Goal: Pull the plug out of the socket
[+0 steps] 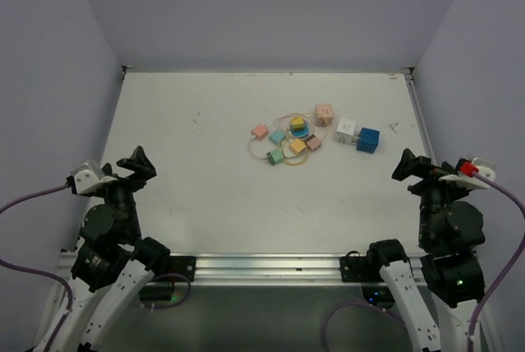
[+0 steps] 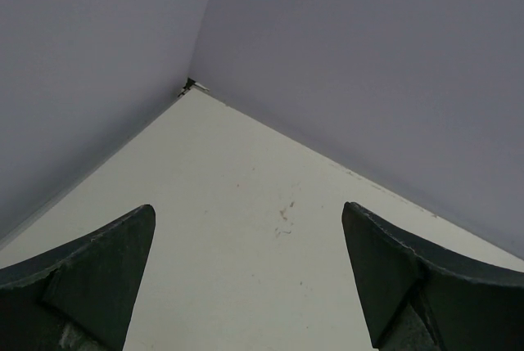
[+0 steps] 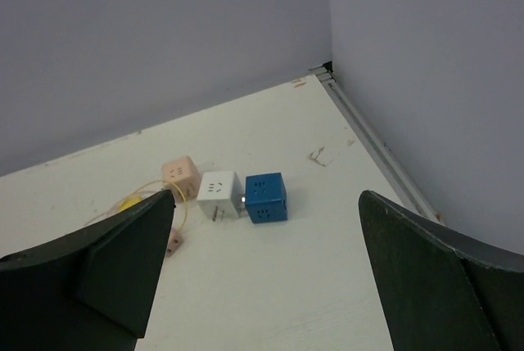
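Right wrist shows a white cube (image 3: 218,192) with socket holes, joined by pins to a blue cube (image 3: 265,197).

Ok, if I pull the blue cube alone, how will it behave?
Likely light: the blue cube is small, boxy plastic, so it may slide on the smooth table, dragging the white cube joined to it. Its flat faces should stop it rolling and suit a square grip. It looks rigid, not floppy.
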Robot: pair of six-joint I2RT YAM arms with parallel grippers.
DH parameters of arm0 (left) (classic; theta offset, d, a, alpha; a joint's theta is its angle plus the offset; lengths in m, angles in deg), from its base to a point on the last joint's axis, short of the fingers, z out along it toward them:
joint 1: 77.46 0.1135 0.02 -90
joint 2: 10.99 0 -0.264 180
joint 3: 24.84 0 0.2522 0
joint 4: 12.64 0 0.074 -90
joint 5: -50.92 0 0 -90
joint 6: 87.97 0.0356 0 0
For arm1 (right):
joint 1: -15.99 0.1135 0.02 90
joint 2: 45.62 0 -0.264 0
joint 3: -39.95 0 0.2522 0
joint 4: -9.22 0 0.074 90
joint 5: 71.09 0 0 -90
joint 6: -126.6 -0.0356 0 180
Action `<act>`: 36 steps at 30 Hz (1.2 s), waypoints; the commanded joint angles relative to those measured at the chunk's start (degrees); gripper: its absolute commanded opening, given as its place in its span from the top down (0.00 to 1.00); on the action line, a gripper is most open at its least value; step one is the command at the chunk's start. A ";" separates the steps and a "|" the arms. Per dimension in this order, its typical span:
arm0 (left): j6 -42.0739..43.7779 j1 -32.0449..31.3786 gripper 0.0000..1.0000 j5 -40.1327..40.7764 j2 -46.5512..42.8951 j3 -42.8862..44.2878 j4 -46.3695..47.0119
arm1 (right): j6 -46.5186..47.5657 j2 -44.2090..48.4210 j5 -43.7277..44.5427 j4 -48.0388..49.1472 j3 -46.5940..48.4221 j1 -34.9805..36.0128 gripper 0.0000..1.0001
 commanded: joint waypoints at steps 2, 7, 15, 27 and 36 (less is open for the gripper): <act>-1.53 0.21 0.00 1.44 1.65 2.25 -4.17 | 3.69 5.60 3.31 3.83 -6.11 1.62 0.01; -1.89 0.21 0.00 3.28 2.80 2.25 -5.85 | 3.69 10.44 4.72 7.08 -13.32 1.71 0.01; 0.92 0.30 0.00 4.25 4.47 0.32 -2.51 | 2.98 12.03 1.39 8.85 -16.05 1.80 0.01; 1.54 0.30 0.00 3.81 4.12 -0.03 -1.98 | 3.34 12.03 0.06 9.11 -16.23 1.80 0.01; 1.63 0.30 0.00 3.55 4.12 -0.12 -1.63 | 3.42 11.94 -0.91 9.20 -16.23 1.80 0.01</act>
